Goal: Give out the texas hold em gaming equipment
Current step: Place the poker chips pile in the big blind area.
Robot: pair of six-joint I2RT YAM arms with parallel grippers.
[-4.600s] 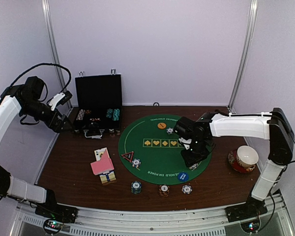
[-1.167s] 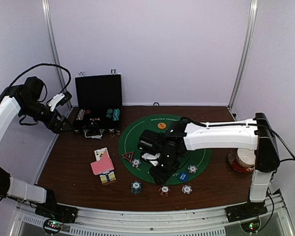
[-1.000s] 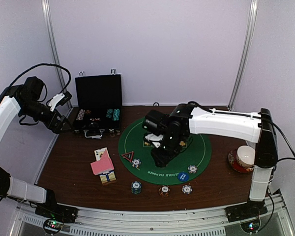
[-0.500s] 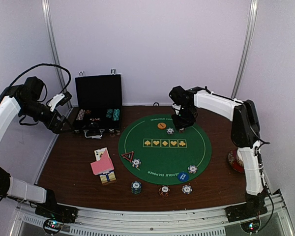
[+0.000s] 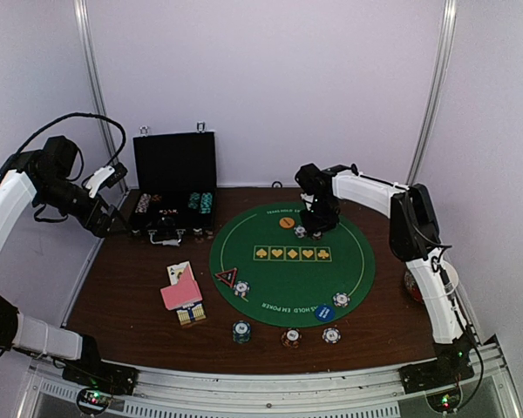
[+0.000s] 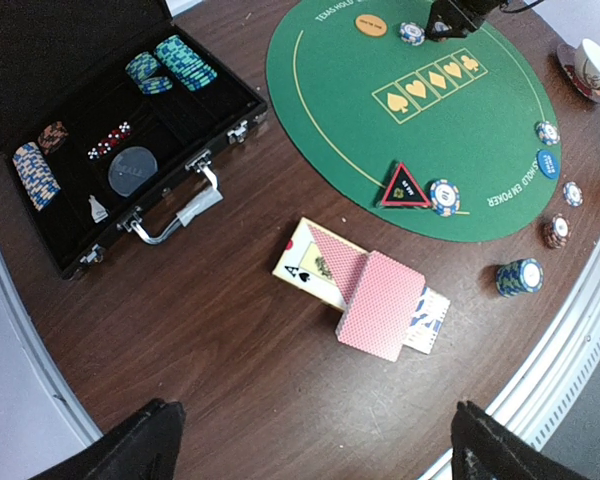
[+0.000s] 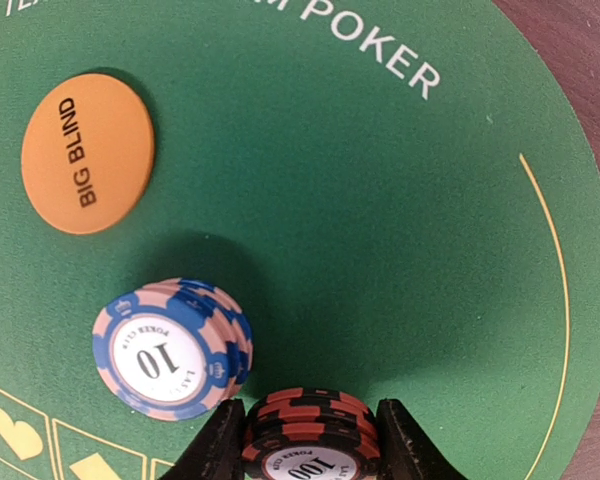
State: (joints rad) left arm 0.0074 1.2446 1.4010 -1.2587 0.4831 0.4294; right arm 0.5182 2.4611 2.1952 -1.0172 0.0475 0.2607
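Left gripper [image 6: 315, 445]: spread wide and holding nothing. We see it hanging high over the left end of the surface [image 6: 180, 320], near the black case [image 6: 110, 130].
Pink-backed cards [image 6: 380, 315]: a loose fan on the wood, left of the green mat [image 5: 288, 279], with one ace face up. We judge them not yet dealt.
Near-edge chips: a teal stack [image 5: 241, 330], a brown-red stack [image 5: 291, 335] and a white stack [image 5: 331, 334] sit in a row just off the mat's near rim.
Orange button [image 7: 87, 152]: flat on the far side of the mat, reading BIG BLIND, apart from the chips.
Blue-and-white stack [image 7: 170, 350]: marked 10, just beside the right arm's load.
Right gripper [image 7: 310, 450]: narrowed on a red-and-black stack [image 7: 310, 415] marked 100, one finger on each side, at the mat's far side. We cannot tell whether the stack rests on the felt or hangs just above it.
Risk, release: if the stack is off the felt or tilted when the fingers part, we expect the chips to slide and scatter.
Risk, neighbour: any sideways drift toward the 10s would nudge or topple them.
Risk, retreat: a finger dragging upward could lift the top chips off the pile.
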